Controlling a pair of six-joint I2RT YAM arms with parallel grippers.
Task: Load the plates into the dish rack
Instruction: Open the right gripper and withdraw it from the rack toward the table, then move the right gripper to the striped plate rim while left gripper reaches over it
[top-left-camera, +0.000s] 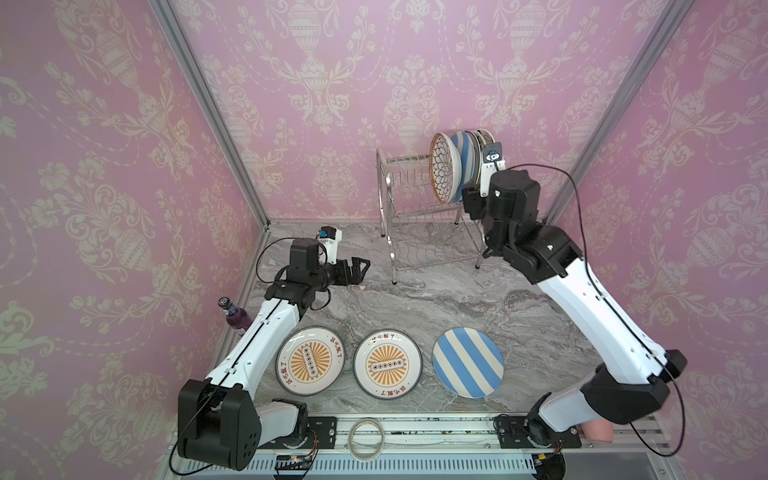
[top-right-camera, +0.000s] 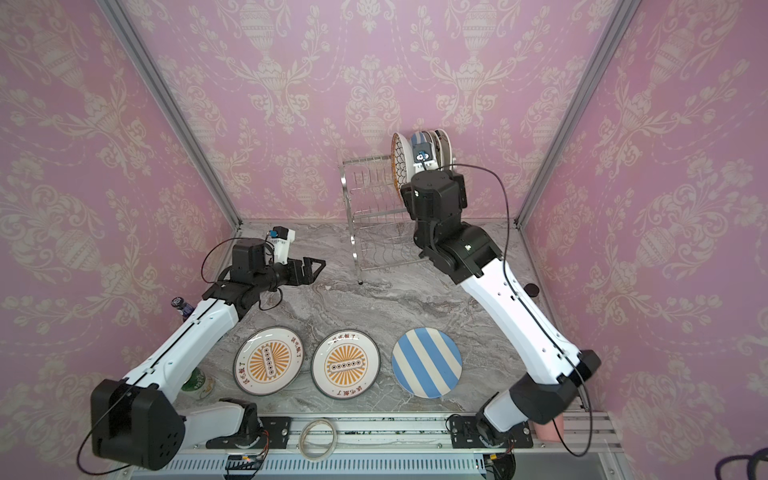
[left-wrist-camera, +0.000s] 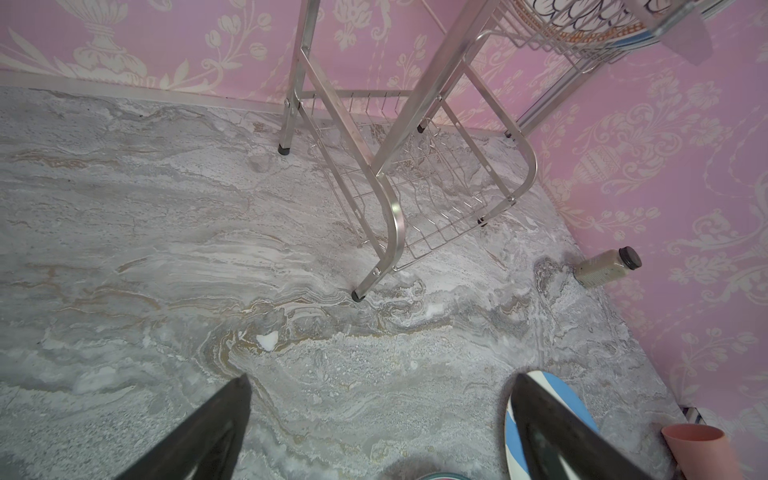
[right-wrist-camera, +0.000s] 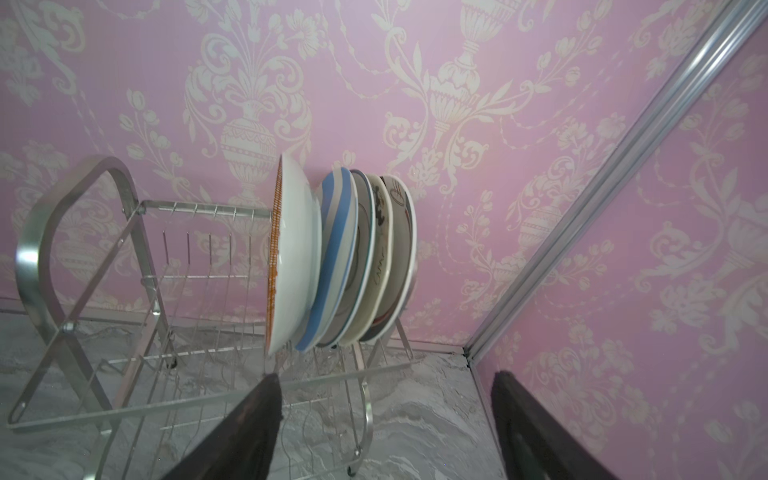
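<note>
**Right gripper (right-wrist-camera: 384, 376): jaws wide apart, empty, near the loaded end of the rack. Five plates racked, three remaining.**

The right gripper hangs near the right end of the two-tier stainless steel wire dish rack (top-left-camera: 386, 216). Five round ceramic plates stand on edge at that end of the upper tier: black petal-patterned plate (top-left-camera: 444, 166), blue-white striped plate (top-left-camera: 463, 153), teal-rimmed plate (right-wrist-camera: 365, 232), cream doodled plate (right-wrist-camera: 382, 232) and dark-outlined plate (right-wrist-camera: 401, 257). Slots to their left are free and the lower tier is bare. The left gripper (left-wrist-camera: 380, 376) hovers over the grey marble tabletop (top-left-camera: 415, 299), jaws wide, empty. Three plates lie flat along the front edge: first orange sunburst plate (top-left-camera: 311, 360), second orange sunburst plate (top-left-camera: 387, 363) and second striped plate (top-left-camera: 468, 362). Nothing lies between these and the rack. The purple bottle (top-left-camera: 232, 313) and pink cup (left-wrist-camera: 694, 444) sit at the margins, judged clear of the path.
</note>
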